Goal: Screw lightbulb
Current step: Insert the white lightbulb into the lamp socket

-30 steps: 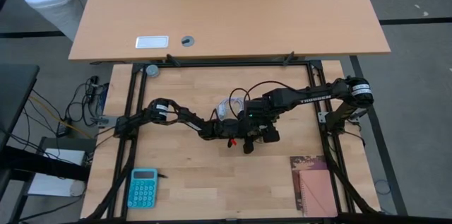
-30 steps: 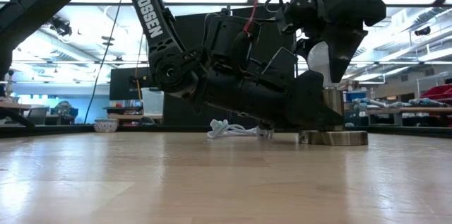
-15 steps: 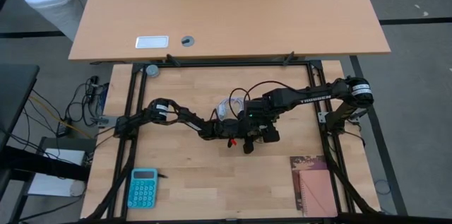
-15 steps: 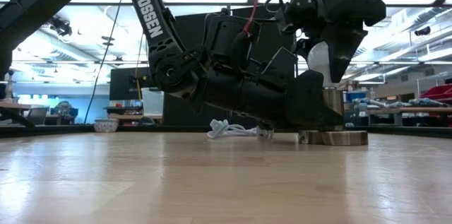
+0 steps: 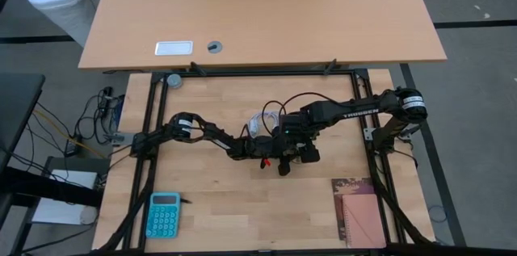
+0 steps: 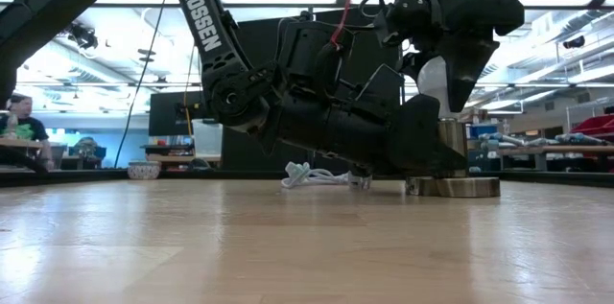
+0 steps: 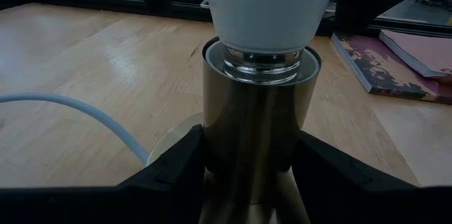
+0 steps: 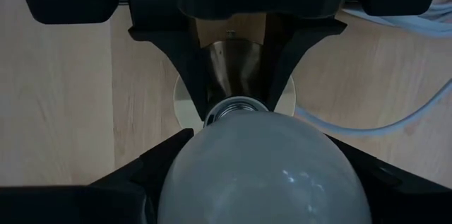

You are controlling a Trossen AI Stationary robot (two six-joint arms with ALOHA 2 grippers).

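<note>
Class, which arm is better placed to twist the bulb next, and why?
The right: its tool is closed around the lightbulb from above, while the left tool clamps the brass socket, steadying it.

From overhead, your two arms cover the lightbulb (image 8: 263, 167) and its brass socket (image 7: 258, 132) near the middle of the table (image 5: 218, 207). The left wrist view cuts off the bulb's globe and the socket's foot. In the low view, the left arm hides most of the socket, and the white cable (image 6: 312, 175) runs behind it.
</note>
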